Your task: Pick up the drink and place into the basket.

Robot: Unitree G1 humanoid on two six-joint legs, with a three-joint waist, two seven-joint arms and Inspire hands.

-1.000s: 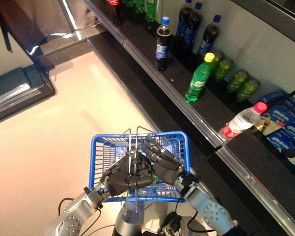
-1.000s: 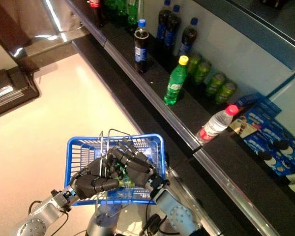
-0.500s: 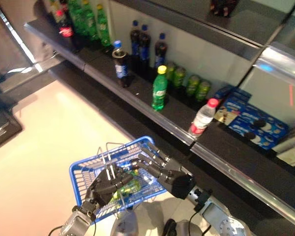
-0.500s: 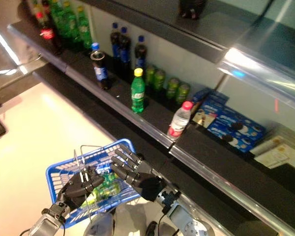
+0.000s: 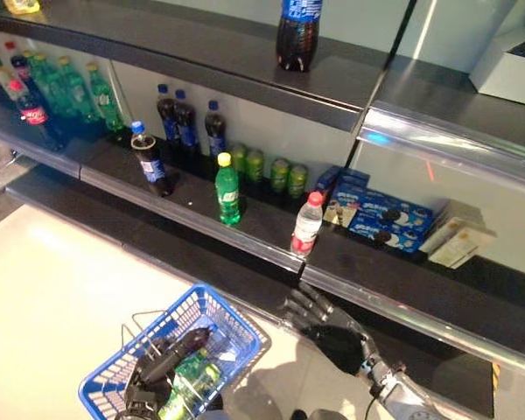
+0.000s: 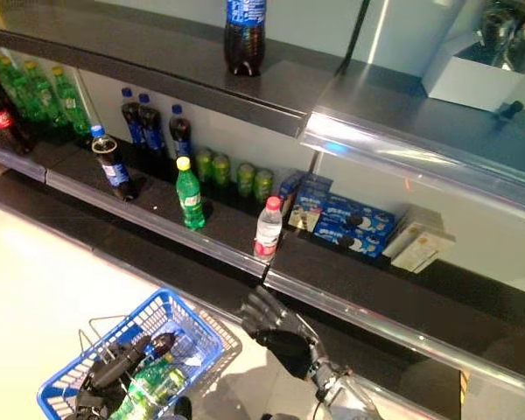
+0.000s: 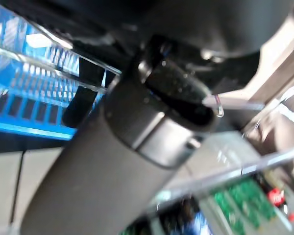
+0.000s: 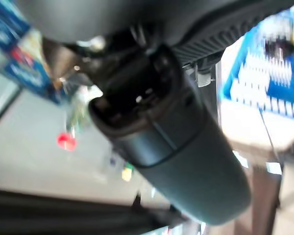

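Note:
The blue basket (image 5: 238,319) hangs low at the left, held by its wire handles in my shut left hand (image 5: 160,371). A green drink (image 5: 190,382) lies inside it; it also shows in the right wrist view. My right hand (image 5: 331,329) is open and empty, fingers spread, to the right of the basket and just below the shelf's front edge. Above it on the shelf stand a clear bottle with a red cap (image 5: 306,225), a green bottle with a yellow cap (image 5: 228,191) and a dark bottle with a blue cap (image 5: 149,163).
The lower shelf (image 5: 262,236) also holds dark bottles (image 5: 189,131), green cans (image 5: 271,171) and blue snack boxes (image 5: 385,219). More bottles (image 5: 61,92) stand at the far left. An upper shelf (image 5: 245,66) bears a dark bottle (image 5: 297,31). A metal rail (image 5: 402,315) edges the shelf.
The camera has tilted up toward the shelves. My right hand has come away from the basket to the right, toward the shelf edge. The left hand still holds the basket.

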